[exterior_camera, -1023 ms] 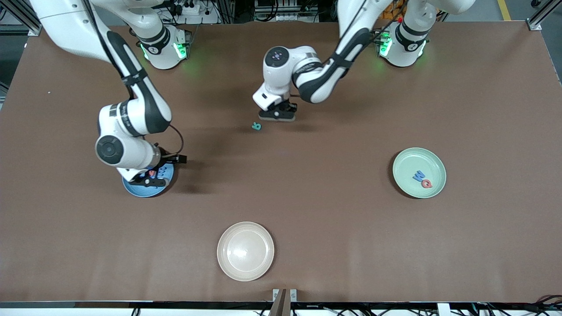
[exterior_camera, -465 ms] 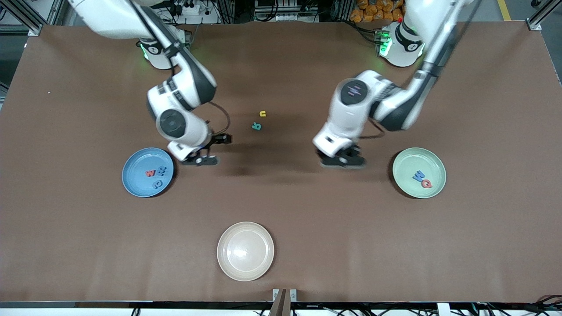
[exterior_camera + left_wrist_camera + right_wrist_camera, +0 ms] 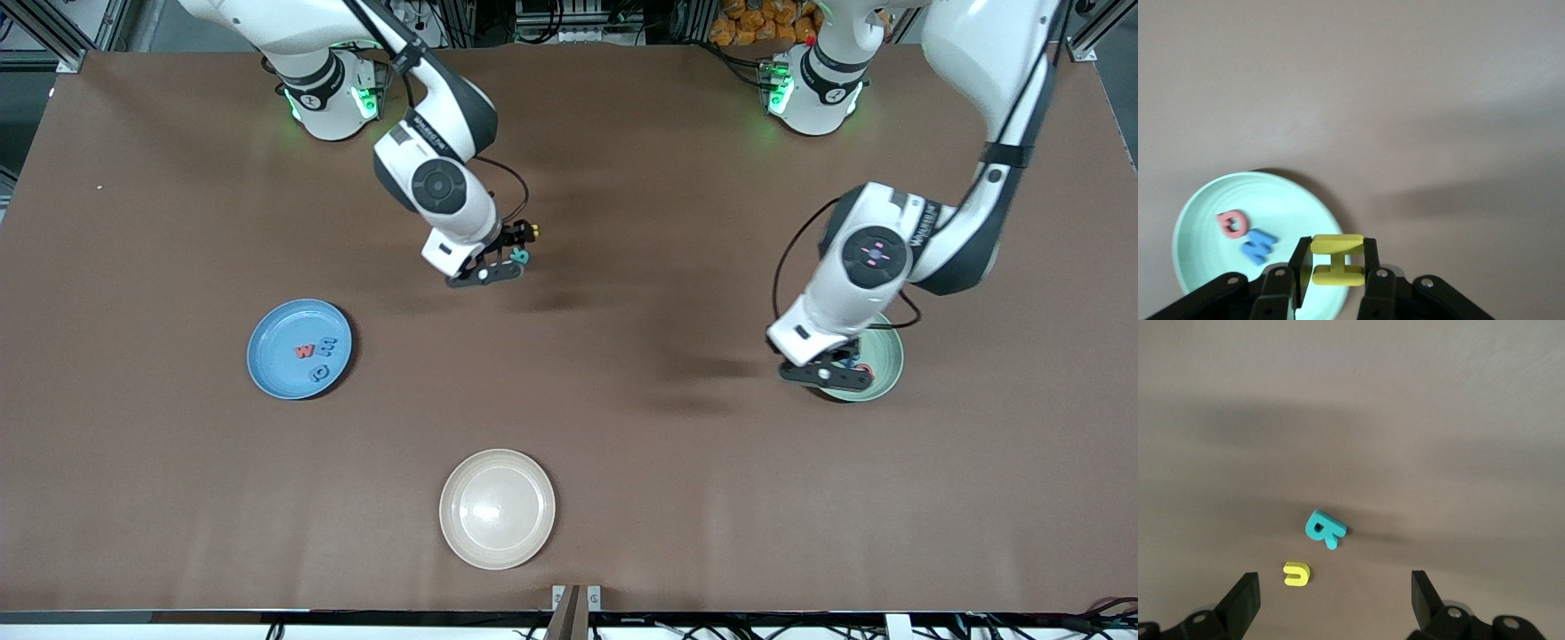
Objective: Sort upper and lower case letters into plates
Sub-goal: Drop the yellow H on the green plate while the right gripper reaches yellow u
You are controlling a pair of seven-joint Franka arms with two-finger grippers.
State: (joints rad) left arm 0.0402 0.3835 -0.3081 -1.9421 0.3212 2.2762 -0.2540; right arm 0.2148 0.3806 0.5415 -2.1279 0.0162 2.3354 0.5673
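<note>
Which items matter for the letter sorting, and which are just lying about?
Job: blue plate, green plate, yellow H in shut left gripper, teal R, yellow u, open right gripper.
Lying about: cream plate.

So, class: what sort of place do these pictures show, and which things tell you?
Probably a robotics lab bench: two arms fixed to a brown-covered table, foam letters such as a teal R, and a sky blue plate.
</note>
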